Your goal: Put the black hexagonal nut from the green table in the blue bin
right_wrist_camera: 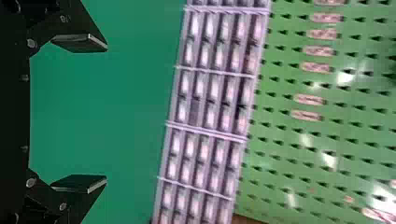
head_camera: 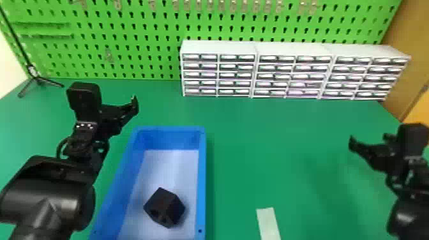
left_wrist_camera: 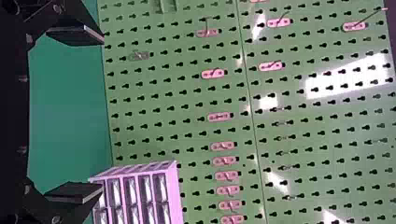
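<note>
On the green bench (head_camera: 271,153) before the pegboard (head_camera: 143,48), the black hexagonal nut (head_camera: 165,207) lies inside the blue bin (head_camera: 202,178); I judge it placed, best left untouched while I keep clear of the rim. My left gripper (left_wrist_camera: 102,113) hangs near the bin's far left corner, my right gripper (right_wrist_camera: 107,113) well apart rightward, both with jaws spread.

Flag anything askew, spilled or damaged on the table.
No spill or damage visible; nut is inside the bin. One drawer front looks darker than its neighbours, cause unclear. A pale strip lies on the table, right of the bin; can't tell if loose.
</note>
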`<state>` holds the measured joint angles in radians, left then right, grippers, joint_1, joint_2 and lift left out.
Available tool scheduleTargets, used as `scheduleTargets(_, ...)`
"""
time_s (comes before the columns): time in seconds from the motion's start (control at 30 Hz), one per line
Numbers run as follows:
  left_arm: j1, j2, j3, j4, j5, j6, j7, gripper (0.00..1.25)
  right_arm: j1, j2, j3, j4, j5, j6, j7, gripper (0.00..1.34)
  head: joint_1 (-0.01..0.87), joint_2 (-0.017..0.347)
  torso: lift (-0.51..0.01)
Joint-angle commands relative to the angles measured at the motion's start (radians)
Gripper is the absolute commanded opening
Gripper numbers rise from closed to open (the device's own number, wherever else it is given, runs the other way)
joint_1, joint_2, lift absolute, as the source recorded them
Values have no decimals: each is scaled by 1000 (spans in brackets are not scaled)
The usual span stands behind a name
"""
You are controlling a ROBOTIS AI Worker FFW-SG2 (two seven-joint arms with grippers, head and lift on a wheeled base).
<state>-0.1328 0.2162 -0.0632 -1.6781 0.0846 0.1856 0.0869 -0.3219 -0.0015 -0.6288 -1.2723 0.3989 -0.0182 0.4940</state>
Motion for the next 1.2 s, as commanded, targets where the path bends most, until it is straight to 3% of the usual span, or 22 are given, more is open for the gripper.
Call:
scheduleTargets(0.0, -2, -1, -9, 0, 6, 0, 1, 1078, -3, 2, 58, -76, -80, -20, -51, 1052, 683, 28, -96)
scheduleTargets(0.13, -1, -1, -20, 0, 21, 0, 24, 1078, 14, 2, 139, -130, -259, -2, -120, 1052, 683, 28, -96)
scheduleTargets(0.37, -4, -5, -44, 0, 53, -6, 36, 1078, 84, 2, 302, -248, -411, 69, -245, 1051, 683, 28, -96)
scheduleTargets(0.63, 9, -26, -46, 0, 70, -8, 36, 1078, 150, 2, 488, -337, -485, 139, -365, 1051, 683, 28, -96)
scheduleTargets(0.93, 9, -43, -53, 0, 84, -1, 36, 1078, 156, 2, 610, -340, -538, 144, -449, 1054, 683, 28, -96)
scheduleTargets(1.17, 13, -43, -49, 0, 106, 25, 10, 1078, 167, -6, 643, -340, -512, 146, -456, 1052, 683, 28, -96)
